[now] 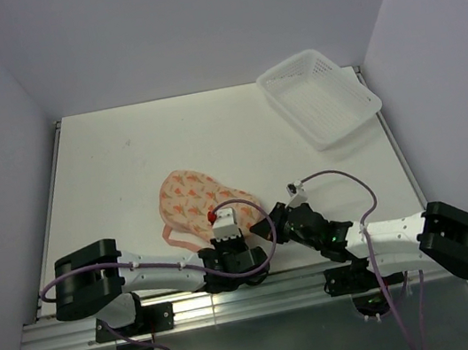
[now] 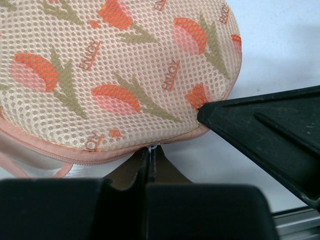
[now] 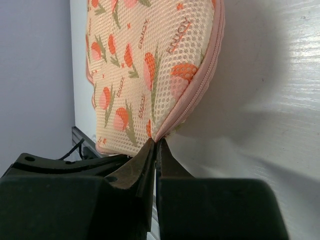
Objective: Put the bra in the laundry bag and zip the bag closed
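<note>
Left gripper [image 2: 151, 152] and right gripper [image 3: 156, 145] each pinch shut on the pink zip edge of the bag [image 1: 194, 201], at its 6 and 4 o'clock. Light, limp mesh, it should buckle unless held by that stiffer seam; no bra shows, probably inside, and the basket [image 1: 320, 98] at 1 o'clock looks bare

The laundry bag [image 1: 193, 198] is cream with orange flowers, green stems and a pink zipper edge. The basket [image 1: 319, 94] is white.

We find the laundry bag [image 1: 195, 201] on the desk [image 1: 115, 159], front-centre. The basket [image 1: 320, 96] sits behind, rightward, perhaps overhanging the edge.
</note>
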Robot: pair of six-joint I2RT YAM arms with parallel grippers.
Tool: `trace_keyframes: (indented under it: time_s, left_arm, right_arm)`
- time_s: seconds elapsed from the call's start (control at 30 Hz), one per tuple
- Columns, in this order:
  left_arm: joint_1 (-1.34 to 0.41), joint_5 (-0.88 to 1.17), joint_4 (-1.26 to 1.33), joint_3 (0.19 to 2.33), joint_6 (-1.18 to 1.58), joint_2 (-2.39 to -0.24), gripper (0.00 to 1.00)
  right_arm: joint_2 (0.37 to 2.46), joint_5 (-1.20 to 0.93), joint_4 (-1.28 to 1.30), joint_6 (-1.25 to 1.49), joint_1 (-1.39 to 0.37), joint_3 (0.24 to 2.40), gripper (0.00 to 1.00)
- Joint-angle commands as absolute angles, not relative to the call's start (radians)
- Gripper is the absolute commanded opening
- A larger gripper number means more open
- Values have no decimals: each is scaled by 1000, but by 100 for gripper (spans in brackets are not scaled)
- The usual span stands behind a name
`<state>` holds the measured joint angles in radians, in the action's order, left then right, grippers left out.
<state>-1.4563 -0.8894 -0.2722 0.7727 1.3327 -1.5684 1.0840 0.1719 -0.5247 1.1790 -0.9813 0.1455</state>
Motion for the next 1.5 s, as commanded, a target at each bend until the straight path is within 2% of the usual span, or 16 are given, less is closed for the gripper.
trace_keyframes:
  time_s: [0.0, 0.23, 0.4, 0.67, 0.8, 0.83, 0.87, 0.9, 0.93, 1.0, 1.13, 1.23, 1.47]
  left_arm:
    - [-1453, -943, -285, 804, 1345, -1563, 1]
    - [-1462, -937, -337, 752, 1385, -1510, 0]
    - [-1468, -930, -399, 629, 1459, -1399, 0]
    - [-1462, -896, -376, 451, 1474, -1157, 0]
    - [-1440, -844, -254, 387, 1407, -1071, 0]
    - [-1439, -836, -229, 382, 1385, -1069, 0]
    - [-1439, -827, -206, 385, 1375, -1069, 0]
    - [-1434, -824, -155, 394, 1361, -1087, 0]
    - [-1430, -819, -128, 419, 1324, -1101, 0]
    - [-1416, -801, -85, 448, 1301, -1147, 0]
    - [-1376, -732, 119, 480, 1220, -1216, 0]
    - [-1361, -701, 166, 497, 1192, -1253, 0]
    - [-1362, -657, 189, 499, 1190, -1284, 0]
  right_arm:
    - [1060, 181, -511, 1155, -985, 143, 0]
    - [1031, 218, -427, 1102, -980, 166, 0]
    - [979, 241, -324, 1008, -950, 210, 0]
    - [1017, 138, -223, 816, -779, 302, 0]
    - [1083, 103, -169, 726, -726, 414, 0]
    - [1107, 95, -135, 695, -726, 437, 18]
    - [1114, 84, -132, 692, -739, 451, 32]
    - [1115, 65, -138, 713, -753, 457, 68]
    - [1103, 64, -138, 728, -771, 454, 82]
    - [1075, 80, -150, 776, -839, 410, 93]
    - [971, 141, -305, 1018, -963, 260, 94]
    - [948, 162, -411, 1141, -1011, 169, 95]
    - [977, 193, -466, 1150, -1014, 190, 95]
